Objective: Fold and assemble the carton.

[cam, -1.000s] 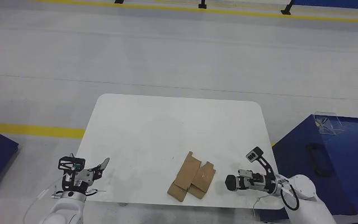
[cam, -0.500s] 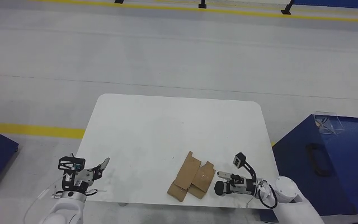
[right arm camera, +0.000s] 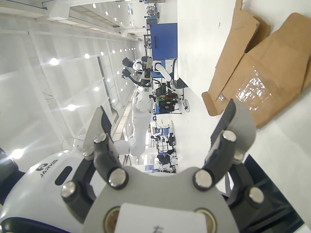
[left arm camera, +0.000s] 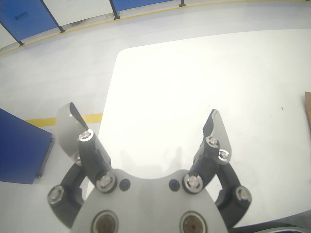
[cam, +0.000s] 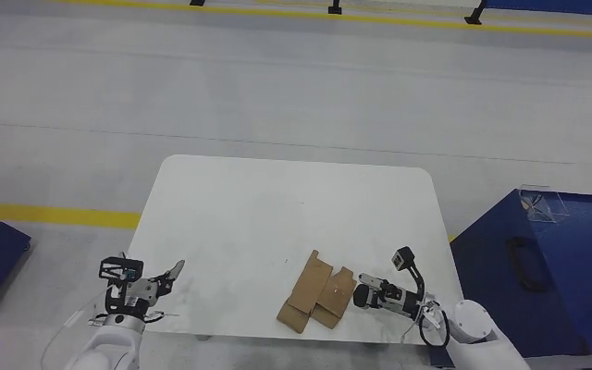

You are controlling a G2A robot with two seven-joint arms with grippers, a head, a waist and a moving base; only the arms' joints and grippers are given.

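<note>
At the near left corner of the white surface point(cam: 277, 203), the left hand point(cam: 172, 271) hovers with its fingers spread apart. Along the near edge, right of middle, the carton point(cam: 317, 294) lies flattened. Its long axis runs from the near edge toward the far edge, leaning slightly right. The right hand point(cam: 356, 297), fingers apart, sits just beside the carton's right-edge side; I can't tell whether they touch. Beyond are pale floor, a yellow line point(cam: 65, 215) and a blue cabinet point(cam: 536, 277).
</note>
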